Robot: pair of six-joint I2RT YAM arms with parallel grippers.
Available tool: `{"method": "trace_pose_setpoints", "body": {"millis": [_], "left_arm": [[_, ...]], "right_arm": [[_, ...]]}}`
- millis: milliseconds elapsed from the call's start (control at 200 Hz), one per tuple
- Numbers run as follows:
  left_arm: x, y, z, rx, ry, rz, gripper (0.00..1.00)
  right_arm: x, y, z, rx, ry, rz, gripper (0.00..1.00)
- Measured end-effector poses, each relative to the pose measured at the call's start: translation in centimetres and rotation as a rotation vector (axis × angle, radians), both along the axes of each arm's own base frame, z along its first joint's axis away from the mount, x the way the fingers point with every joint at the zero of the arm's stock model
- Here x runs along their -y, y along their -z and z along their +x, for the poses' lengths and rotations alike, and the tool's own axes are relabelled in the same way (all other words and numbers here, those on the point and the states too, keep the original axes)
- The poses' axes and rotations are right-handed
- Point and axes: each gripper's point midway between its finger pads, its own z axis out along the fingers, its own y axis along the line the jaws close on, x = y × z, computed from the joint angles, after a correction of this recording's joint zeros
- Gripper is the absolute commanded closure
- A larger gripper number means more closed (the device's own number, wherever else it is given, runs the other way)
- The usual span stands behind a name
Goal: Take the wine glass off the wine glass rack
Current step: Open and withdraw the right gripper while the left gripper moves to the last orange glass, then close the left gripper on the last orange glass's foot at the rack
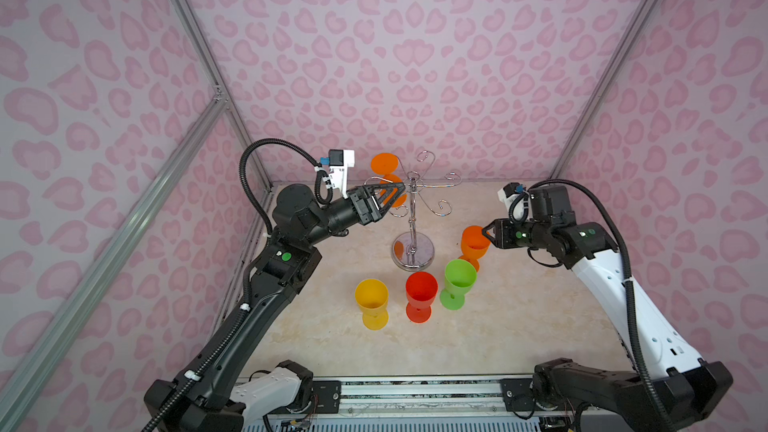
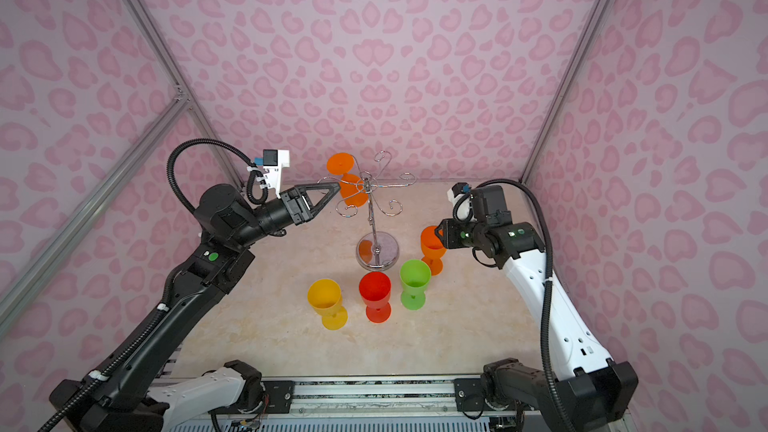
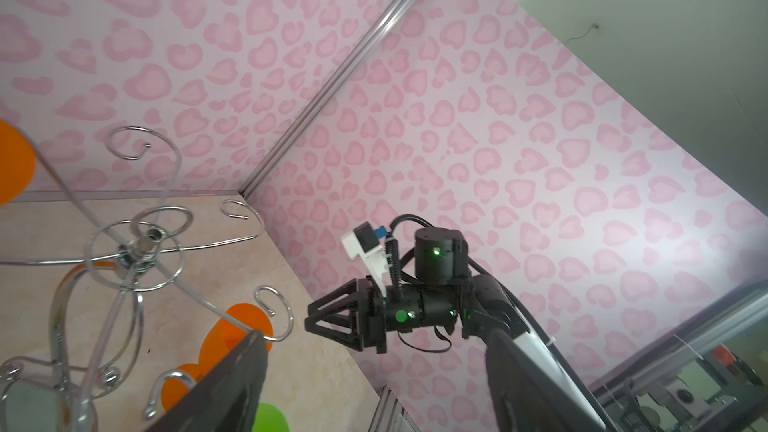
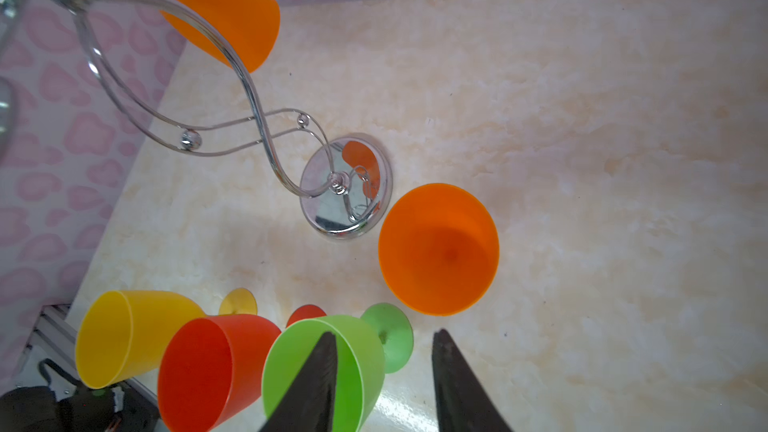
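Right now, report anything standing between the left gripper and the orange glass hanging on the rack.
Nothing loose intervenes. The open left gripper is at the hanging orange glass; only a curled arm of the wine glass rack crosses beside it.

I had the two top views mounted high over the near edge of the table [image 1: 519, 326], looking down and toward the back wall [image 1: 415, 56], far enough off to hold the whole wine glass rack [image 1: 419, 253]; the pair overlapped almost entirely. The left wrist camera sat close to the rack's top and faced across to the right gripper [image 3: 306, 317]. The right wrist camera looked down closely on the rack's base, which both top views also showed
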Motion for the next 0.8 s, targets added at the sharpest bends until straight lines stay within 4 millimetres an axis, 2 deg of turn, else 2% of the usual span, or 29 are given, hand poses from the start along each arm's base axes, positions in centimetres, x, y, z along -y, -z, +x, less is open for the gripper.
{"method": "trace_pose_setpoints", "body": {"millis": [85, 205, 405, 525, 620, 800], "left_arm": [[-1.7, 0.7, 1.5, -0.045, -0.059, -0.013, 0.17], [-4.0, 0.7, 2.7, -0.067, -0.127, -0.027, 0.17], [-7.4, 0.8, 4.4, -0.081, -0.238, -0.028, 0.17], [-8.6, 1.6, 5.7, -0.086, -0.305, 0.007, 0.17], [-9.5, 2.7, 7.7, -0.107, -0.351, 0.029, 0.18], [-9.5, 5.9, 11.8, -0.190, -0.364, 0.060, 0.20]], "right_arm": [[1.0, -1.8, -0.2, 0.055, 0.029, 0.079, 0.60], [2.3, -3.4, -0.9, 0.107, 0.055, 0.135, 0.60], [4.4, -4.5, -1.6, 0.156, 0.120, 0.184, 0.60], [5.3, -4.7, -1.6, 0.172, 0.154, 0.220, 0.61], [5.7, -5.0, -1.6, 0.191, 0.176, 0.245, 0.61], [6.1, -5.5, -1.4, 0.216, 0.192, 0.289, 0.61]]}}
